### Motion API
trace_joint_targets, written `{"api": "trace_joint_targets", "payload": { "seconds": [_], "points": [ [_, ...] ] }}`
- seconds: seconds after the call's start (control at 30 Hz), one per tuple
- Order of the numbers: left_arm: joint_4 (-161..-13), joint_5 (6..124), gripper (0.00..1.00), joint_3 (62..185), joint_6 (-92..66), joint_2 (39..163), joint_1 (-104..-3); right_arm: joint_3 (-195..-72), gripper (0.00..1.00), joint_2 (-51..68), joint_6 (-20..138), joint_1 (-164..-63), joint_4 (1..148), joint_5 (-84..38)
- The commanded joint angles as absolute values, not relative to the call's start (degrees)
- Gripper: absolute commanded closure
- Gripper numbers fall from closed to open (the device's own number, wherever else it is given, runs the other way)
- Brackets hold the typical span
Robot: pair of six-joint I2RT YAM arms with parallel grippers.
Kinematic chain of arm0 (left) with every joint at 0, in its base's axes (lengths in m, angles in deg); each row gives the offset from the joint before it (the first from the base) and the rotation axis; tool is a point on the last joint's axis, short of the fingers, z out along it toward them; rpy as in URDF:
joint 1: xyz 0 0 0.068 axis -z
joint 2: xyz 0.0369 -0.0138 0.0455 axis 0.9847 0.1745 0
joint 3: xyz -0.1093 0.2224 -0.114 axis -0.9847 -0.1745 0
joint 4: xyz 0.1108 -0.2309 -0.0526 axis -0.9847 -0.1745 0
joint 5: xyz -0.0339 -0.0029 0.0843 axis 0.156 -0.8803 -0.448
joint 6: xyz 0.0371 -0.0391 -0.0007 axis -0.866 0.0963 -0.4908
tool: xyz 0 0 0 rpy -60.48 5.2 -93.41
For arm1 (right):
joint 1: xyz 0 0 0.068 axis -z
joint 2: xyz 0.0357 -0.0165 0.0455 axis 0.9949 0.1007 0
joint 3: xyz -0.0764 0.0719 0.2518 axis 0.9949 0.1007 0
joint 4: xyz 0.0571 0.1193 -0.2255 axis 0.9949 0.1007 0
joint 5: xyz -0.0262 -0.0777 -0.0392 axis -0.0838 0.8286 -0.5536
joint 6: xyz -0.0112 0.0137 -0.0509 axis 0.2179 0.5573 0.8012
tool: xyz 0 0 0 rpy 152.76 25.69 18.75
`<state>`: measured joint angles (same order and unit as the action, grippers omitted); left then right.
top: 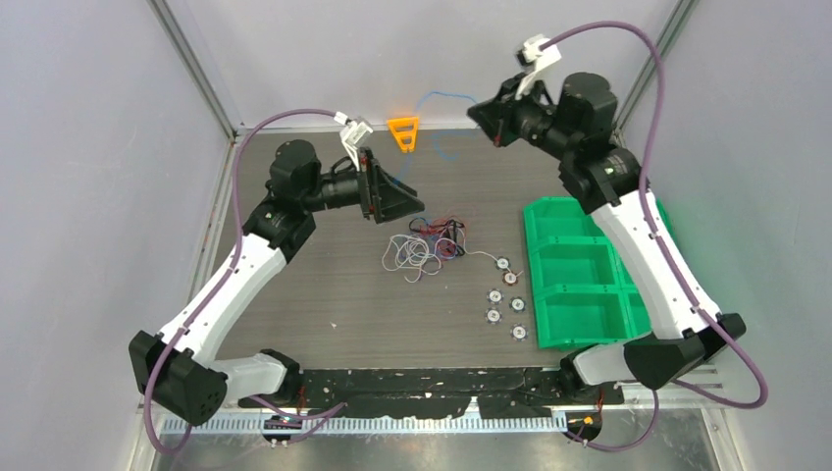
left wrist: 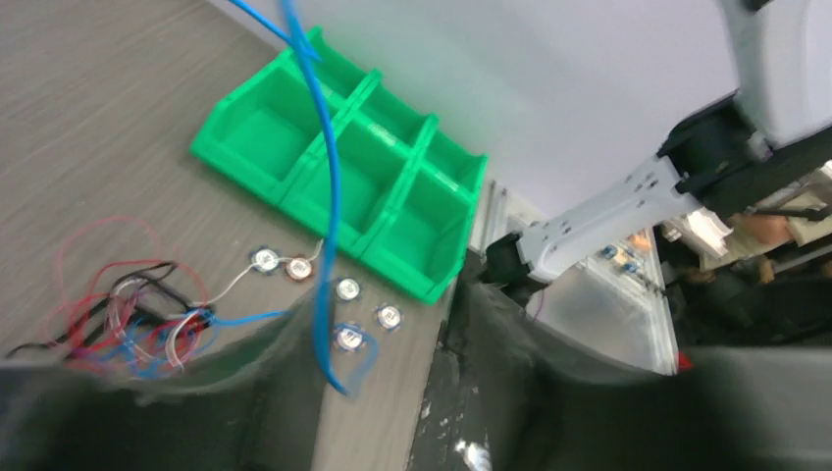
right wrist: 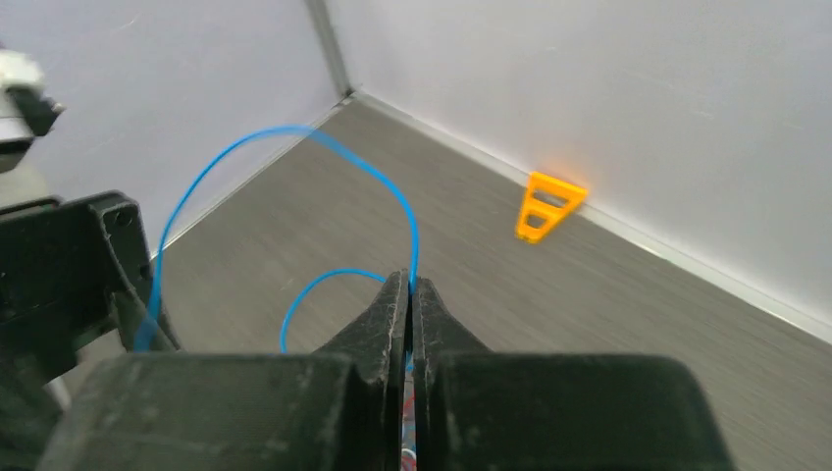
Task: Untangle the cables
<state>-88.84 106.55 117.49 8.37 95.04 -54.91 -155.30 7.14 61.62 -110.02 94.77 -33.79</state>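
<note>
Starting on the left and finding the left gripper (top: 397, 203) hanging over the table (top: 324, 294), spread part way and pinching nothing (blurry up close, but with bare table showing through the gap). Likely held loose like that to let the blue cable (left wrist: 333, 167) slip past freely instead of snagging. Moving right a little and meeting an orange triangle piece (top: 403, 132) by the back wall, well apart from the work. Then coming to the cables (top: 427, 245), a messy clump of red, white, black and blue strands lying flat near the middle of the table, just right of the left gripper. Good to have it resting there, weighed down a bit against any pulling. Higher up and farther back, finding the right gripper (right wrist: 410, 285) pressed tight together on the blue cable, raised high to draw that one strand up and out of the mess. Next, spotting small round discs (top: 505, 294) on the table beside the clump, at least one joined to a white strand. Ending at the green tray (top: 574, 265) on the right, sitting under the right arm, maybe waiting for sorted things.
</note>
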Motion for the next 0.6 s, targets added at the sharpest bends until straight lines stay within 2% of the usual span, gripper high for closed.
{"api": "trace_joint_targets", "payload": {
  "seconds": [0.0,0.2,0.33,0.43,0.57],
  "points": [
    [-99.8,103.7,0.3,120.1,-3.5,97.2,-53.4,-157.2,0.95,0.6,59.2,-103.1,95.3,-33.4],
    [-100.1,99.0,0.01,116.7,-13.1,96.2,-53.5,-157.8,0.95,-5.8,59.9,-95.1,98.6,-29.6],
    [-102.4,96.7,0.0,118.1,-16.3,97.9,-53.5,-154.9,0.95,-11.2,63.5,-92.4,100.0,-19.7],
    [-104.1,95.3,0.01,120.4,-16.5,99.5,-53.5,-156.5,0.95,-10.7,64.2,-89.1,104.1,-10.0],
    [-106.2,94.8,0.01,123.8,-16.4,101.8,-53.5,-160.8,0.95,-7.9,65.1,-84.1,110.2,-6.5]
  ]
}}
